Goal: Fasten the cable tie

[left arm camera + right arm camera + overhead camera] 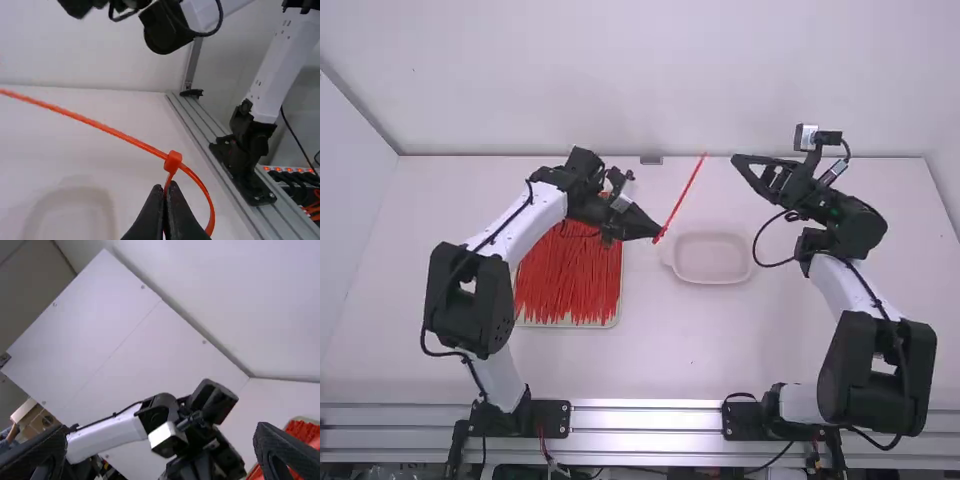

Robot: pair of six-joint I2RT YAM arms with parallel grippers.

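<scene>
Cable tie (686,192), orange, slants up at upper centre of the high view, its strap threaded through the head in 1 loop. The left gripper (654,236) pinches it just beside the head (172,161). The right gripper (750,170), at upper right, is spread wide and apart from the tie. A white bowl (708,257) sits at centre.

Obstacles: white bowl (705,257), centre; tie pile (568,275), left; cable tie (682,200) slanting up from left end effector (655,236), far of the bowl. Free: near counter (720,340) strip.
</scene>
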